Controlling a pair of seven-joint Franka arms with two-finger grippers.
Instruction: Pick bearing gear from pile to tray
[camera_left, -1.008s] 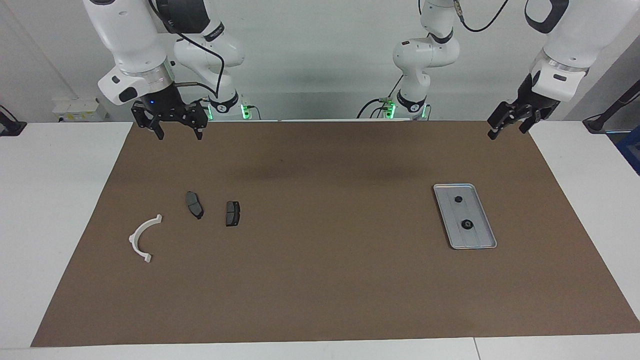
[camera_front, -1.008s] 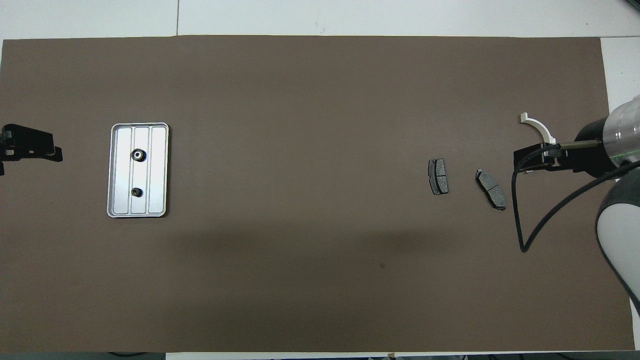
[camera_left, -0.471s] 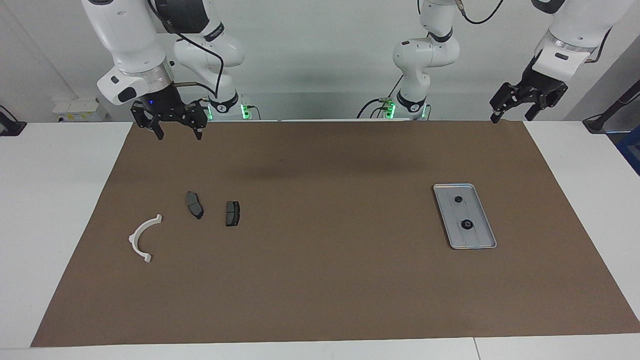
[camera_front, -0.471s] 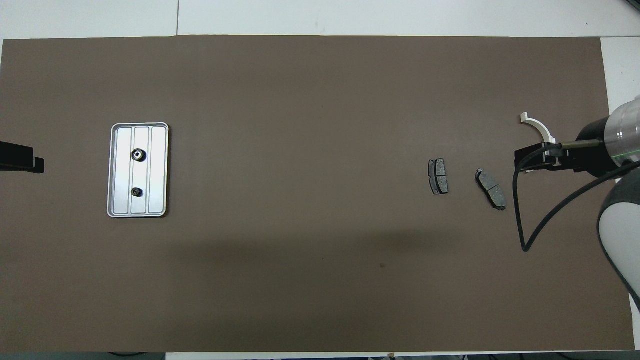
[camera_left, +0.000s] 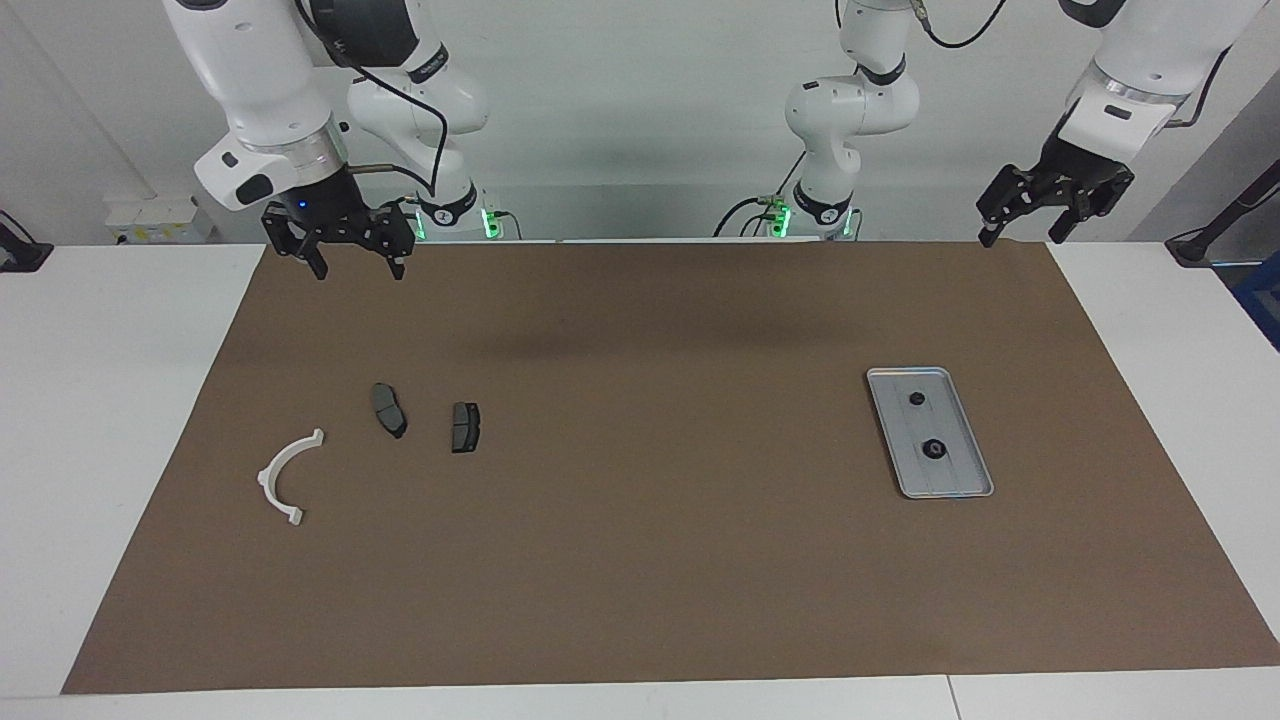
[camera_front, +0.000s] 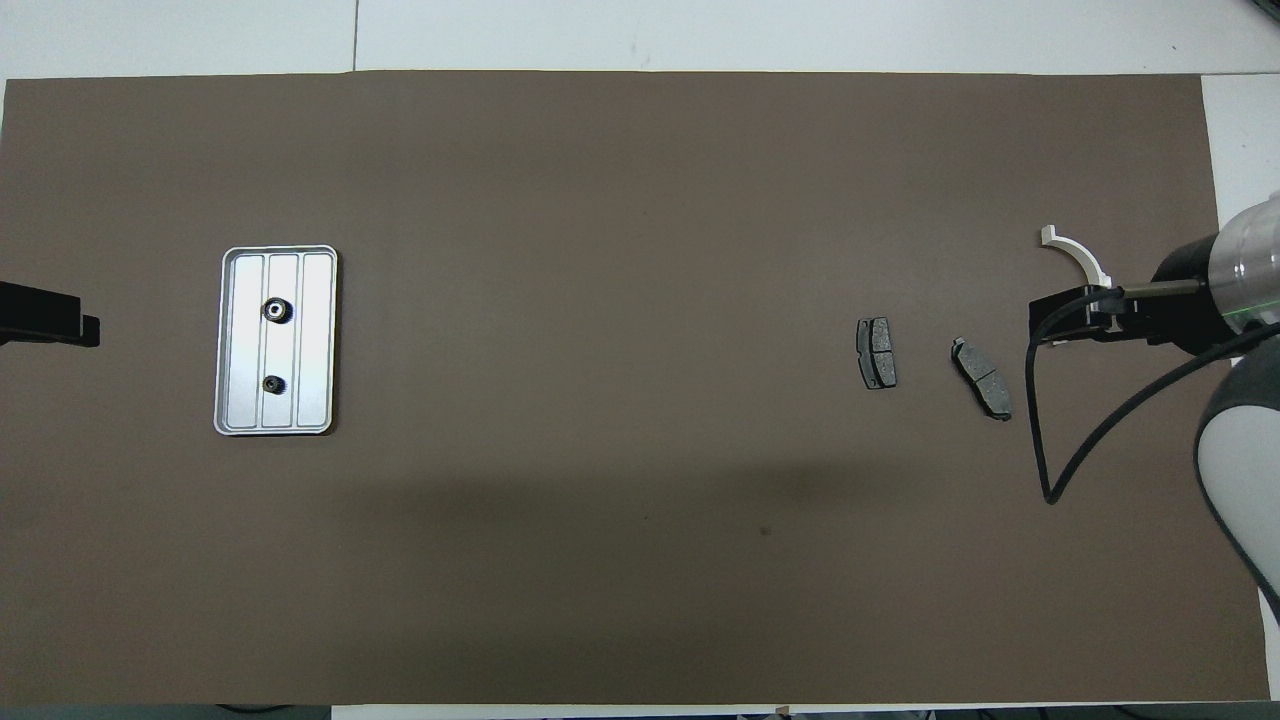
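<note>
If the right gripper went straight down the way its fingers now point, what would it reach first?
Most likely the slanted brake pad, or bare brown mat beside it. In the facing view the right gripper, open and empty, hangs high over the mat, well inside its edge. The slanted brake pad lies roughly below, seemingly near that line, though depth is uncertain.

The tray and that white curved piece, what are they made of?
The tray looks like metal: silver-grey, a dull sheen, pressed ribs along its floor. The white half-ring bracket looks like moulded plastic: matt, uniformly white, with small tabs at its ends. Neither is certain.
</note>
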